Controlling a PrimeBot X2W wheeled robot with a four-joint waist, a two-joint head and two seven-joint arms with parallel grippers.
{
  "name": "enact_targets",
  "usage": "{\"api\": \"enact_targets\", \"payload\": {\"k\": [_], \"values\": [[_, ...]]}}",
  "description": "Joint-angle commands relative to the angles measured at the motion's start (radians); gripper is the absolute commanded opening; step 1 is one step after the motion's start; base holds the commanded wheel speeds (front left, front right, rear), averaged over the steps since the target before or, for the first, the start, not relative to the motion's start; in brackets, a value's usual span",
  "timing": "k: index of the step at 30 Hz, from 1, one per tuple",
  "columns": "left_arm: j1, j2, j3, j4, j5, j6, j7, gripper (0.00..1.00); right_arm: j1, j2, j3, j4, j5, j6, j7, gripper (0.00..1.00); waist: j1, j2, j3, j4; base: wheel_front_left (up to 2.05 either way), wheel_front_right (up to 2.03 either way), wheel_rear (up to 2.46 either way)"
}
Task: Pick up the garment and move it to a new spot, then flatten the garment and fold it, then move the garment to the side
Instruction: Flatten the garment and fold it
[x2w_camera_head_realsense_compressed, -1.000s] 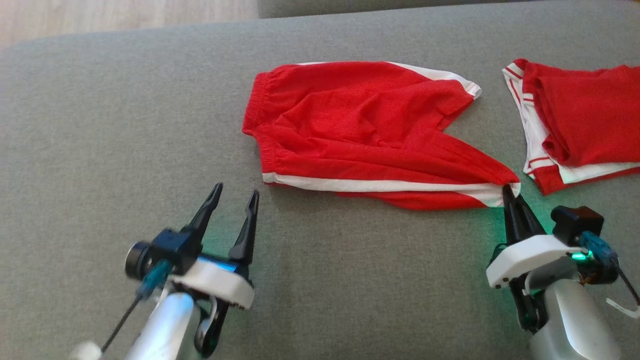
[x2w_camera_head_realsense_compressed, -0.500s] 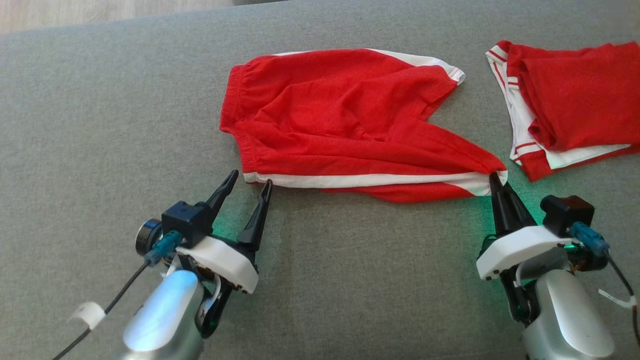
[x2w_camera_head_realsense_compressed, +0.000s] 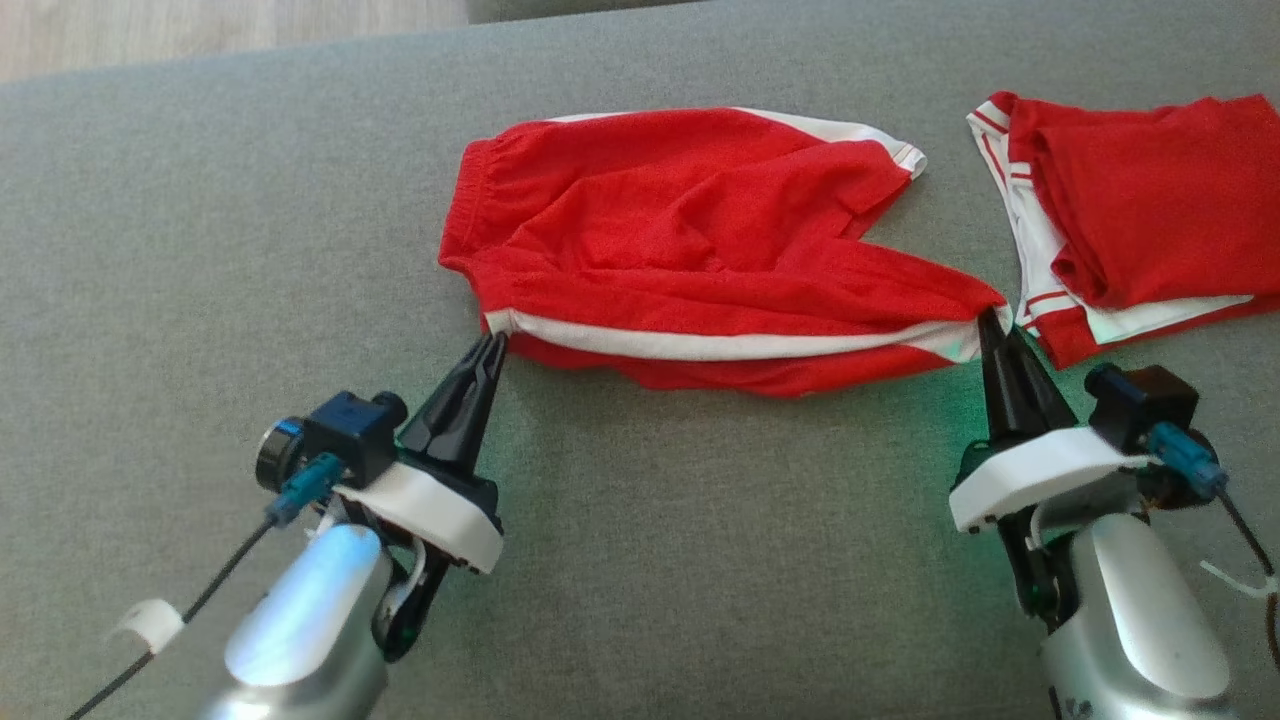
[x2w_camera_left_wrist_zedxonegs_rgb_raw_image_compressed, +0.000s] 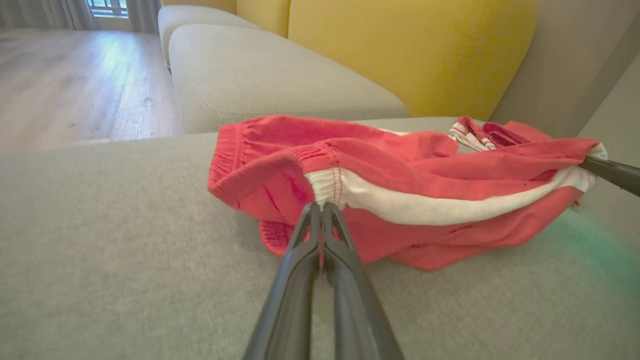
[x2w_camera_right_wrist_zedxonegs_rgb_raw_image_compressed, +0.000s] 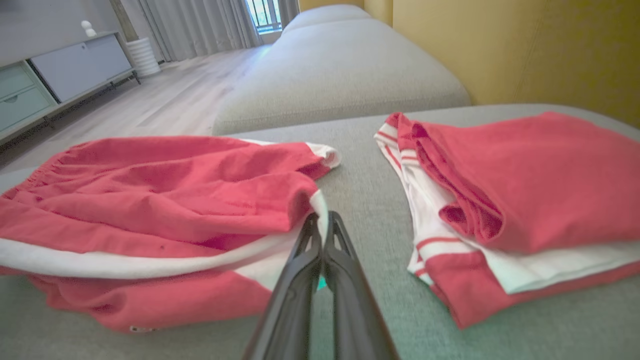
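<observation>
The left claw (x2w_camera_head_realsense_compressed: 494, 344) had moved forward and clenched on the white-striped waistband corner of the red shorts (x2w_camera_head_realsense_compressed: 690, 240), which lay crumpled on the grey sofa seat (x2w_camera_head_realsense_compressed: 200, 250), toward its far edge. The right claw (x2w_camera_head_realsense_compressed: 989, 320) gripped the opposite hem corner, just beside a folded red-and-white garment (x2w_camera_head_realsense_compressed: 1140, 220) at the seat's right edge.

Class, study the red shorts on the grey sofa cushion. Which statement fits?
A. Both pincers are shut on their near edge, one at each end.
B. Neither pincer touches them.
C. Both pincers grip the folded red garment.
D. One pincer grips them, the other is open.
A: the left pincer is shut on the waistband end of the shorts, and the right pincer is shut on the leg-hem corner.
</observation>
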Motion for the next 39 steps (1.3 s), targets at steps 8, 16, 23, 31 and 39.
{"api": "enact_targets", "payload": {"k": [8,16,23,31,39], "values": [[-0.071,0.088,0.085,-0.198,0.027,0.030,-0.029,0.00,-0.117,-0.006,0.045,-0.202,-0.070,0.007,0.013,0.00,0.0000,0.0000,-0.055,0.001,0.00,0.00,0.00],[-0.150,0.156,0.137,-0.410,0.036,0.064,0.024,0.00,-0.237,-0.088,0.097,-0.389,-0.075,0.007,0.106,0.00,0.0000,0.0000,-0.108,-0.004,0.00,0.00,0.00],[-0.154,0.205,0.186,-0.568,0.032,0.115,0.080,0.00,-0.242,-0.134,0.113,-0.518,-0.057,0.007,0.171,0.00,0.0000,0.0000,-0.162,-0.015,0.00,0.00,0.00],[-0.036,0.283,0.226,-0.823,0.025,0.200,0.192,0.00,-0.106,-0.142,0.108,-0.740,-0.046,0.007,0.291,0.00,0.0000,0.0000,-0.196,-0.024,0.00,0.00,0.00],[-0.056,0.346,0.265,-0.868,0.004,0.214,0.289,0.00,-0.131,-0.163,0.100,-0.818,-0.022,0.007,0.380,0.00,0.0000,0.0000,-0.125,-0.016,0.00,0.00,0.00]]}}
